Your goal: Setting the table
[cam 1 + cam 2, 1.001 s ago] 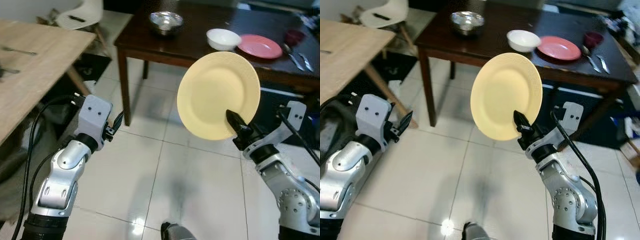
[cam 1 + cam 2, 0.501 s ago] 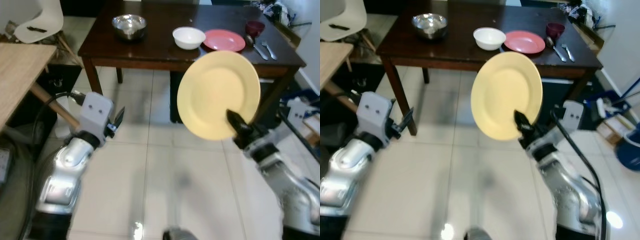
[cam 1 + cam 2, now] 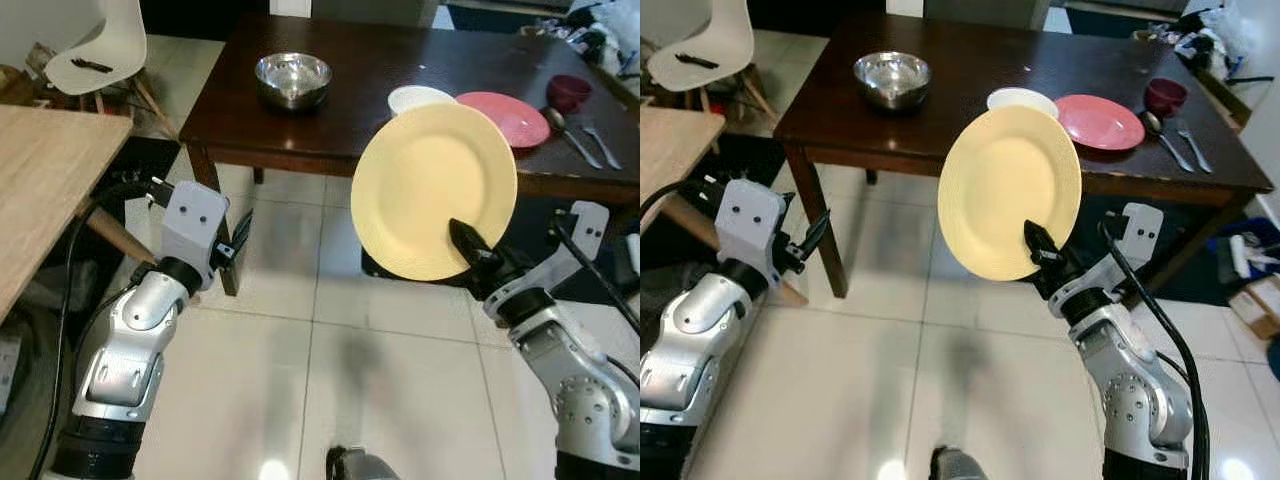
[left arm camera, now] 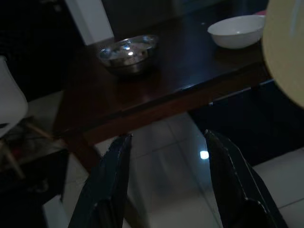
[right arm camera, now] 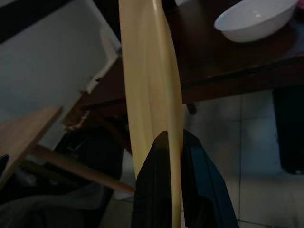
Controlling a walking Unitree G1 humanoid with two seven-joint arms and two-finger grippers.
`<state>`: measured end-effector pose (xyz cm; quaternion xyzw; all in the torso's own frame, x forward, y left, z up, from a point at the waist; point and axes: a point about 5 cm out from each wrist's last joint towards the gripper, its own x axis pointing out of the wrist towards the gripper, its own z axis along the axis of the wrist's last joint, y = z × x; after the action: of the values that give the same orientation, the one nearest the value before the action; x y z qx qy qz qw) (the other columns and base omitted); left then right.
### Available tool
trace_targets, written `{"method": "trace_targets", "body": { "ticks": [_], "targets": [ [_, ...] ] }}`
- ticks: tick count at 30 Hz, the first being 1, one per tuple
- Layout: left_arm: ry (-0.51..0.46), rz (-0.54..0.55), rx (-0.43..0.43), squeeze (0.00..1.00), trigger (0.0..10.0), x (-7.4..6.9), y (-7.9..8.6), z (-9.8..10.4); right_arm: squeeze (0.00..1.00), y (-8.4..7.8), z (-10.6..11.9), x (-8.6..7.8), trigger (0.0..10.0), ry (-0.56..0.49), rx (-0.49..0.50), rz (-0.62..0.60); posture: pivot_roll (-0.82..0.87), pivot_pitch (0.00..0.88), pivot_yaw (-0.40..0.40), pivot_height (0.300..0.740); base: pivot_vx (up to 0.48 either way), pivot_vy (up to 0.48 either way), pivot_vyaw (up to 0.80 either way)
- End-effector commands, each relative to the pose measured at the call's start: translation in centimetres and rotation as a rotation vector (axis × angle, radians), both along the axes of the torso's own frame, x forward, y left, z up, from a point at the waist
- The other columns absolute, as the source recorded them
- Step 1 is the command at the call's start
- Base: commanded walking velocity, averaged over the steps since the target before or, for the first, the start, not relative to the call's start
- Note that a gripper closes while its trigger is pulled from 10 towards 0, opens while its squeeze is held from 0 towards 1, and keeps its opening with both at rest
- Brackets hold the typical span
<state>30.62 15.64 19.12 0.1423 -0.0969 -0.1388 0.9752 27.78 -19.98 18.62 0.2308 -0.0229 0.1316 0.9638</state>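
Right hand (image 5: 168,142) pinching yellow plate (image 5: 149,71) edge-on.

Head eyes: we look down, forward over both arms at the dark table (image 3: 330,110) | wrist views: close along our fingers, sharing its white bowl (image 4: 236,31).

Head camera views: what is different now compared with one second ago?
The camera and both grippers moved together: the view swung to face the dark table. The right gripper still grips the yellow plate upright by its lower edge. The left gripper stays open and empty.
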Motion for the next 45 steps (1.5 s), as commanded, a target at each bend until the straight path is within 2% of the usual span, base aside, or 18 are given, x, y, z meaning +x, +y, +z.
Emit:
{"method": "trace_targets", "body": {
  "ticks": [1, 19, 30, 45],
  "targets": [
    [0.009, -0.002, 0.015, 0.04, 10.0, 0.0, 0.0, -0.3, 0.0, -0.4, 0.4, -0.2, 10.0, -0.016, -0.002, -0.015, -0.12, 0.044, 0.032, 0.74, 0.48, 0.0, 0.0],
    [-0.004, -0.057, 0.012, 0.05, 10.0, 0.4, -1.2, 0.0, 0.0, -0.5, 0.4, -0.2, 10.0, -0.018, 0.006, -0.025, -0.12, 0.048, 0.04, 0.74, 0.48, 0.0, 0.0],
    [-0.005, -0.076, 0.014, 0.05, 10.0, 0.5, -1.6, 0.1, 0.0, -0.6, 0.3, -0.3, 10.0, -0.013, 0.009, -0.033, -0.13, 0.051, 0.045, 0.74, 0.48, 0.0, -0.7],
    [0.003, -0.086, 0.01, 0.04, 10.0, 0.5, -1.7, -0.1, 0.0, -0.4, 0.4, -0.2, 10.0, -0.014, 0.005, -0.028, -0.13, 0.054, 0.042, 0.74, 0.478, 0.0, 0.0]
  ]
}}
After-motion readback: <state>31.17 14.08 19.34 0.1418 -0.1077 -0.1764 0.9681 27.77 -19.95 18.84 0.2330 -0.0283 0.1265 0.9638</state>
